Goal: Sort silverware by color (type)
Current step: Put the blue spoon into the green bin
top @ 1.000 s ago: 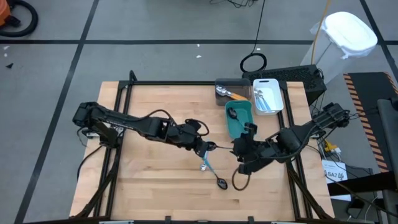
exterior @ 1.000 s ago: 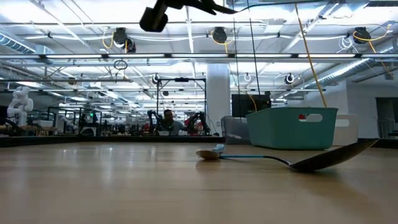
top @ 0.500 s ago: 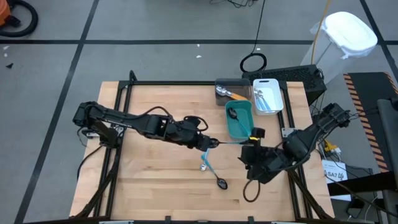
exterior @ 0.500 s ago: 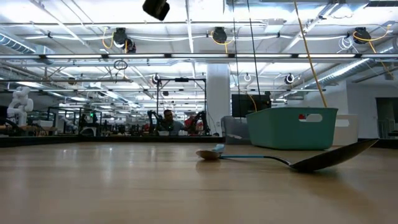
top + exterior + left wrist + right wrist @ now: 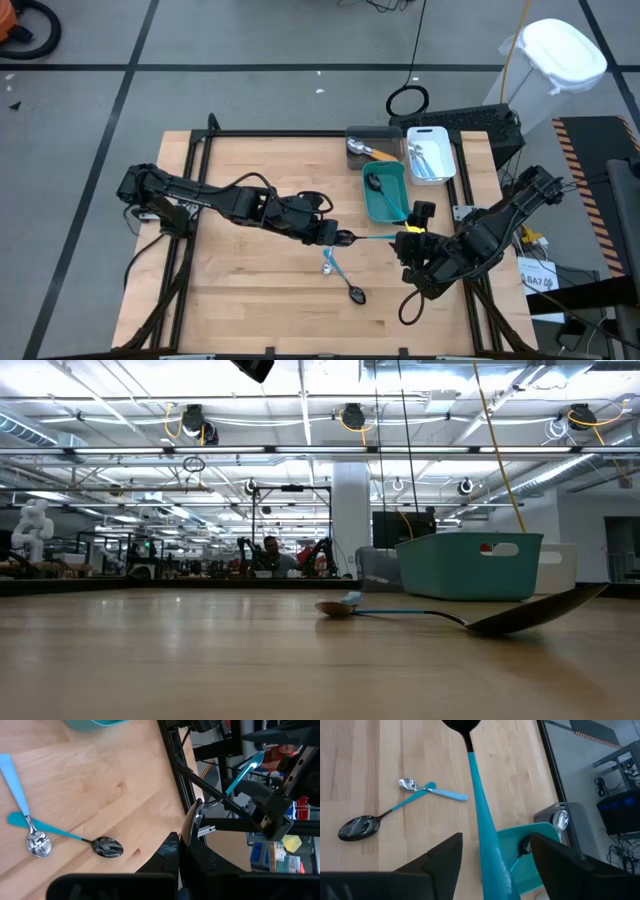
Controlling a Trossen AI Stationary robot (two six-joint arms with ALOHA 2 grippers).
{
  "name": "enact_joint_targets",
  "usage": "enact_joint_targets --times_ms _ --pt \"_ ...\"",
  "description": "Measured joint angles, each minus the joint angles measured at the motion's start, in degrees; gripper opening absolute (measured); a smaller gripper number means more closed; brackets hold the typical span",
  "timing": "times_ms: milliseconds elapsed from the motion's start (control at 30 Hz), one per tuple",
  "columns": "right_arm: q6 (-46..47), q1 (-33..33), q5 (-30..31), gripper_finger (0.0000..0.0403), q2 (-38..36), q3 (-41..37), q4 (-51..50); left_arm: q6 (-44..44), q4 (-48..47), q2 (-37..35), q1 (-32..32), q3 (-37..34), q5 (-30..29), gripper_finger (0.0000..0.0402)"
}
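Fingers (image 5: 447, 855) wide round teal-handled spoon (image 5: 482, 820)

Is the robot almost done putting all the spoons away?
Nearly. Done: utensils already lie in the gray bin, white bin and teal bin. In hand: the left end effector grips a teal-handled spoon by its head, its handle between the right end effector's open fingers. Left: a light-blue spoon and a dark-headed spoon on the table.
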Motion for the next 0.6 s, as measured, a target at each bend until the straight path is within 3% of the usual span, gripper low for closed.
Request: enact_joint_targets --times_ms 267,600 --pt "-1.66 -0.28 -1.62 0.0184 0.00 0.00 0.18 -0.54 -0.14 0.00 -0.03 0.00 1.13 0.0005" --pt "-1.66 -0.28 -4.70 0.0094 0.00 -0.01 2.63 0.16 -0.17 -0.02 0.00 0.00 1.70 0.0005"
